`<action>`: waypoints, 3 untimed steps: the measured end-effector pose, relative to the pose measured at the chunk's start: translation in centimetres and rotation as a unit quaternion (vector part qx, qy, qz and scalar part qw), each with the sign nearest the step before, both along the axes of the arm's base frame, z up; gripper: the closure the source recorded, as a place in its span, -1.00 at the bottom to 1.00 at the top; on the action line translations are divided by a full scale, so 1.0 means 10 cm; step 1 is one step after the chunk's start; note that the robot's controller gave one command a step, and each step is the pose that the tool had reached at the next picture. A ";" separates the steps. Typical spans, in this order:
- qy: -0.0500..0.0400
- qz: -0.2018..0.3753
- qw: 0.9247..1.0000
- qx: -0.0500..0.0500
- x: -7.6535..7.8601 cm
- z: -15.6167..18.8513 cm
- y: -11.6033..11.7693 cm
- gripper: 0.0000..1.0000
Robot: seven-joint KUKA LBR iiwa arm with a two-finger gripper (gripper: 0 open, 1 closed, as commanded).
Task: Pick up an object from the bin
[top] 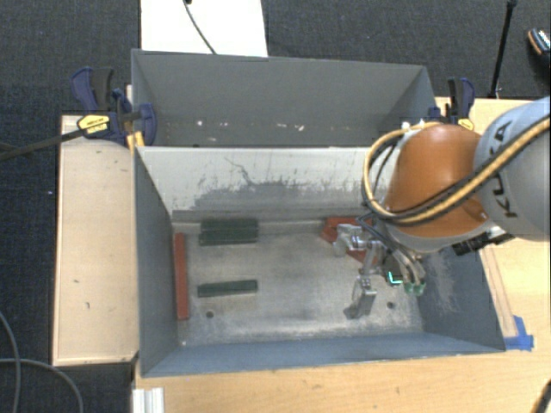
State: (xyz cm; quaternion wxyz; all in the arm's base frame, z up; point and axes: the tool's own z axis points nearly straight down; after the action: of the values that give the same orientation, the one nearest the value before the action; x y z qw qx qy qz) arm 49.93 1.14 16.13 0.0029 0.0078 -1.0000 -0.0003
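Orange wrist cover (430, 179) sat highest. The arm came in from the right over the right end of the bin (284, 101), with the fingers (359, 306) pointing down at bare floor near the front-right corner. Couldn't tell if they were wide or narrow; nothing visible in them. Closest candidate was the small reddish-brown block (334, 229) at the foot of the far wall, up-left of the tips. Far green block (229, 231) and near green block (227, 289) lay well left, long axes left-right. Red bar (181, 275) ran along the left wall.

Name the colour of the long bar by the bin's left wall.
The bar is red, per the camera view.
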 end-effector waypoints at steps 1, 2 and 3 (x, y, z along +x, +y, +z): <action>-0.007 -0.010 1.000 0.002 0.41 0.25 0.73 -1.00; -0.001 0.040 0.999 0.000 0.40 -0.88 1.25 -1.00; -0.005 0.092 0.996 0.002 0.66 -0.91 1.85 -1.00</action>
State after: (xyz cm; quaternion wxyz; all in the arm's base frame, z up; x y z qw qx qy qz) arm 56.57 19.63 7.08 -0.0025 0.1000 -0.9950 -0.0017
